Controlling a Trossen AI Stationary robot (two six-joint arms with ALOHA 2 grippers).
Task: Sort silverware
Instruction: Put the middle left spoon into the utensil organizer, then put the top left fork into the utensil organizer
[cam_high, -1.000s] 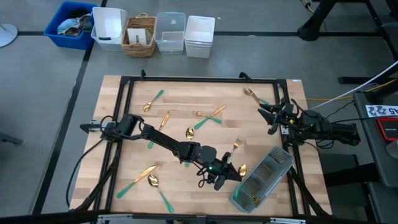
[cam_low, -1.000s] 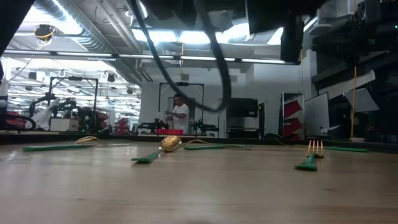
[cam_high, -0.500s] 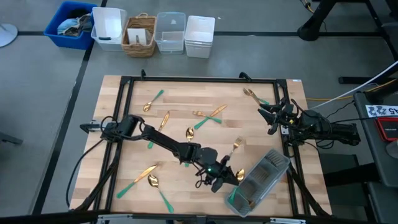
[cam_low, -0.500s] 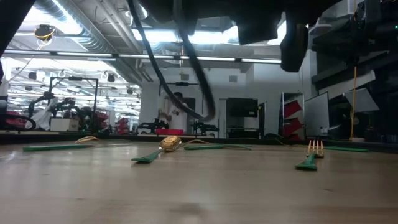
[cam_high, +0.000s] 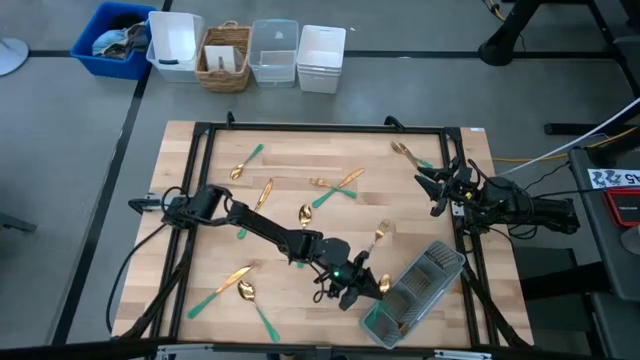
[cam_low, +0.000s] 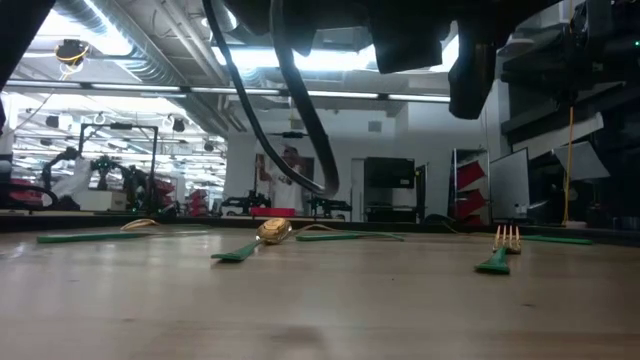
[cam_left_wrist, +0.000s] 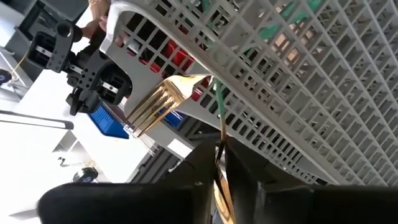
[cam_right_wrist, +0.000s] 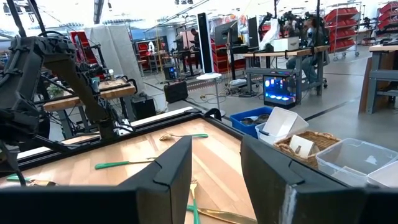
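Note:
My left gripper (cam_high: 372, 287) reaches across the table's near middle to the long side of the clear gridded tray (cam_high: 415, 290), which lies askew at the near right. It is shut on a gold spoon (cam_left_wrist: 165, 99) with a teal handle. Through the tray's wall I see more teal handles (cam_left_wrist: 273, 28). Other silverware lies flat on the wood: spoons (cam_high: 305, 213) (cam_high: 245, 160), a knife (cam_high: 262, 193), a crossed fork and knife, a fork (cam_high: 380, 235), and a knife and spoon (cam_high: 240, 285). My right gripper (cam_high: 440, 185) waits open at the right edge. My left gripper pinches the spoon's slim gold neck between its two fingers, a little below the gold head. The fingers lie about level and come from the table's left toward the tray. The bowl shows beside the fingertips, close against the tray's gridded wall (cam_left_wrist: 261, 81).
A black frame (cam_high: 320, 128) runs round the wooden table top. Beyond the far edge stand a blue bin (cam_high: 110, 40), white and clear tubs (cam_high: 275, 52) and a wicker basket (cam_high: 225, 55). In the low view a spoon (cam_low: 272, 232) and a fork (cam_low: 505, 240) lie on the wood.
My left gripper has turned a little at the tray's side. The tray has shifted slightly toward the table's near edge, its near end swinging leftward. The gold head that showed beside the tray still shows by the gripper's tip.

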